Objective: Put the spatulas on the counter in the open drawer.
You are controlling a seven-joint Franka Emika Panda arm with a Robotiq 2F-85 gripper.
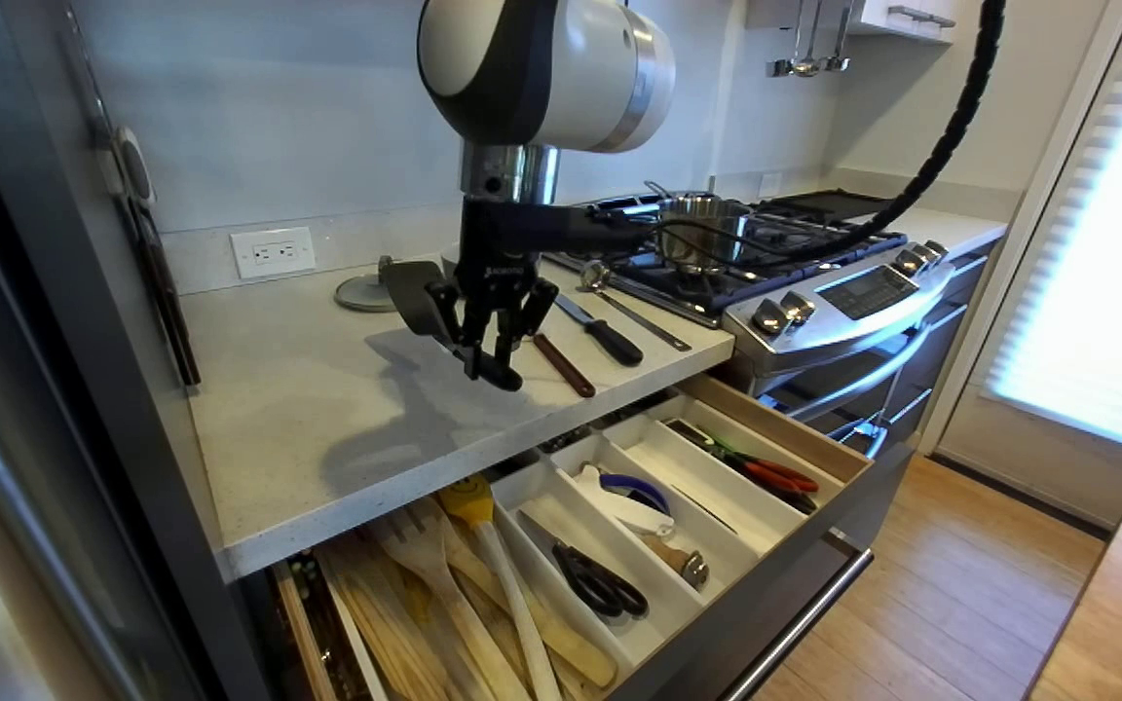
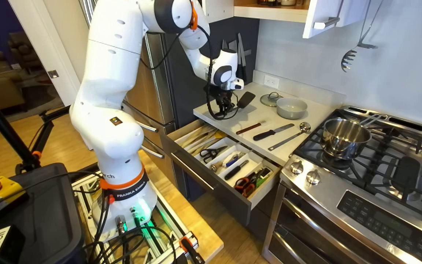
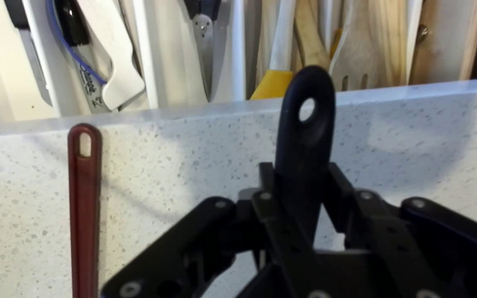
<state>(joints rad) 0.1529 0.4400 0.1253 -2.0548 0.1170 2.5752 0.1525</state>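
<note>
My gripper (image 1: 488,362) is shut on the handle of a black spatula (image 1: 415,292) and holds it above the counter (image 1: 259,428). In the wrist view, the spatula's handle (image 3: 304,124) sticks out past the fingertips, toward the counter's front edge. Its blade (image 2: 247,99) points away from the drawer. On the counter lie a brown-handled utensil (image 2: 250,127), a black-handled flat blade (image 2: 273,132) and a long steel ladle (image 2: 288,141). The brown handle also shows in the wrist view (image 3: 85,198). The open drawer (image 1: 766,604) is below the counter's front edge.
The drawer has white dividers (image 3: 142,54), wooden utensils (image 1: 464,604), black scissors (image 1: 600,579) and red-handled tools (image 1: 775,474). A grey pot (image 2: 291,109) and glass lid (image 2: 269,99) stand at the back. A steel pot (image 2: 346,135) is on the stove. A dark panel (image 2: 192,73) borders the counter.
</note>
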